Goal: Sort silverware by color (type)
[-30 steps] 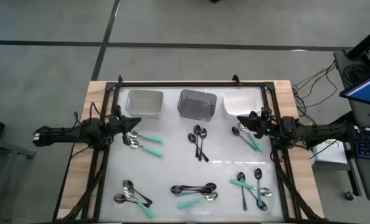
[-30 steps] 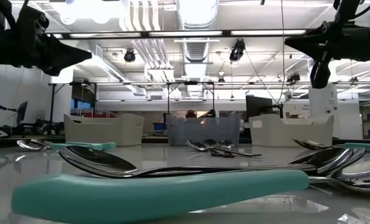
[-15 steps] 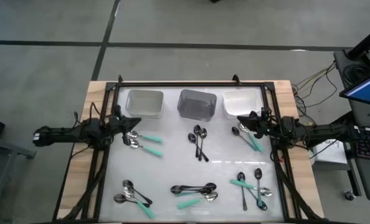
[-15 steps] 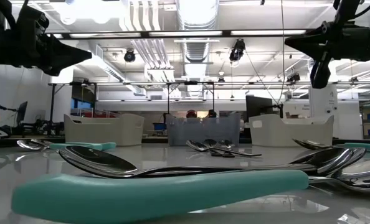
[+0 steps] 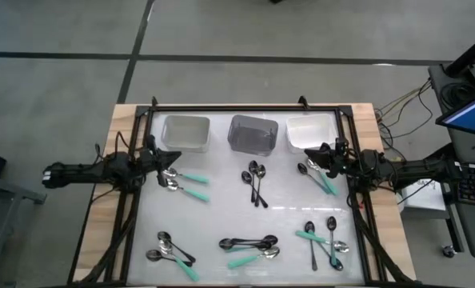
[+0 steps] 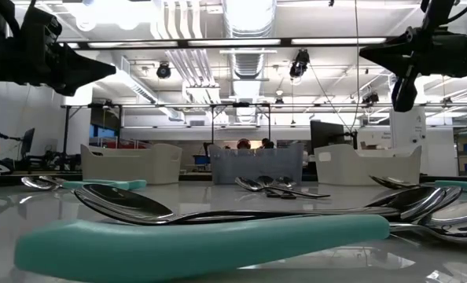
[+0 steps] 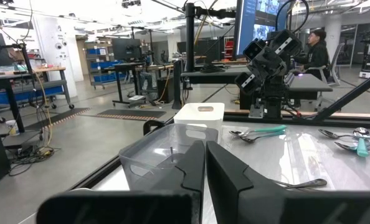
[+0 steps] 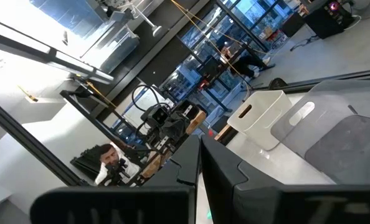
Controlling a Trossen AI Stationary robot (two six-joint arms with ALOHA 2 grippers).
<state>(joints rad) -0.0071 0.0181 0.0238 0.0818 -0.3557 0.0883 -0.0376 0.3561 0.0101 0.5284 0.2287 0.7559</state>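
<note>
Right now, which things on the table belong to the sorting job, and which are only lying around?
Belong to the job:
- black spoons
- teal-handled spoons
- white bin
- grey bin
- second white bin

Just there:
- table frame

Evenly and brightly lit from overhead. Seen from above, soft and slightly low in detail; a pale band of glare across the white desk [image 5: 245, 210] just below the black spoons [image 5: 256, 180] at its centre, shadows beneath the silverware faint and short. At desk height, strongly backlit: long ceiling light strips [image 6: 241, 41] blown out to white, both arms reduced to dark silhouettes against them. Nearest teal handle [image 6: 202, 240] large and softly blurred, its spoon bowl [image 6: 123, 203] mirroring the lights. Glossy reflections across the desk surface around it. In both wrist views, own dark fingers [image 7: 225, 180] blurred and underexposed, room beyond bright, windows washed out.
</note>
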